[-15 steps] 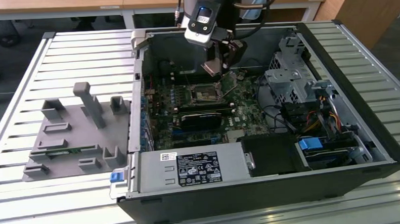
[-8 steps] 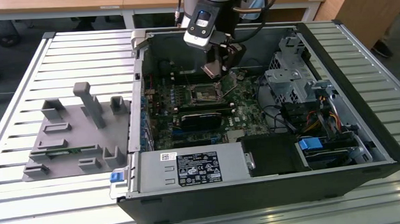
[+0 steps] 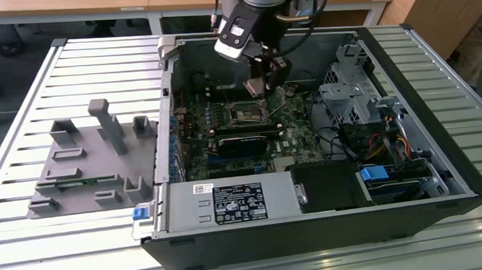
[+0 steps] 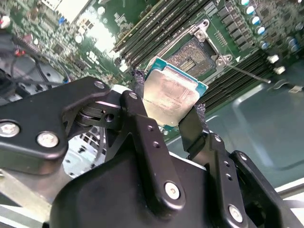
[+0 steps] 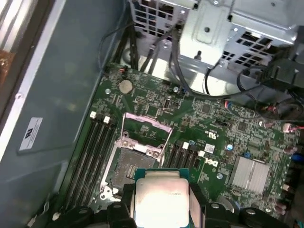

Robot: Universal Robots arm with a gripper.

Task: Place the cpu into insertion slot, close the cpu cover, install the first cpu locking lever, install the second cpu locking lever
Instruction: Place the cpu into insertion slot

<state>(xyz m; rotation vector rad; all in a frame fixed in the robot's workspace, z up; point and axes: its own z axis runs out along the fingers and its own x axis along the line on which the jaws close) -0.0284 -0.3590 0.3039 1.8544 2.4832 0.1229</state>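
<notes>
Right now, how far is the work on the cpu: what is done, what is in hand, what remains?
Done: the cpu is picked up. In hand: the gripper is shut on it and holds it above the insertion slot, which is bare. Left: the cpu is not seated, the cpu cover stands open, and neither locking lever is installed.

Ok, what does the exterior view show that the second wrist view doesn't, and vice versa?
Exterior view: the whole open computer case on the slatted table, a grey fixture block at the exterior view's left, and the arm reaching in from above. Second wrist view: the gripper shut on the cpu by its edges, and a thin metal lever sticking out beside the insertion slot. Both: the cpu held over the open slot, not seated.
</notes>
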